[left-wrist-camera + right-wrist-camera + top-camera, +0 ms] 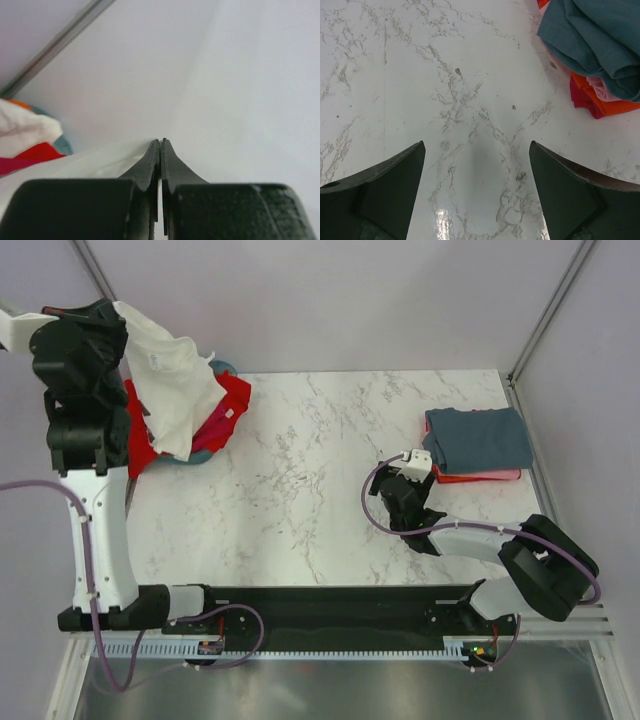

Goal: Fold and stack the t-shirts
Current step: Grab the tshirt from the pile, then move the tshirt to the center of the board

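Observation:
My left gripper (113,312) is raised high at the far left and is shut on the top edge of a white t-shirt (172,380), which hangs down from it. In the left wrist view the jaws (161,141) are pressed together, with white cloth (95,161) pinched at their tips. Under the hanging shirt, a red t-shirt (236,394) and a magenta one (212,428) lie bunched in a pile. At the far right a folded slate grey-blue t-shirt (478,437) tops a stack, with a coral one (480,476) beneath. My right gripper (414,466) stands open just left of that stack, nothing between its fingers (405,170).
A round teal basket (222,368) peeks out from under the pile at the far left. The marble table (320,470) has a metal frame post (545,310) at its far right corner. The right wrist view shows the stack's edge (592,42) at upper right.

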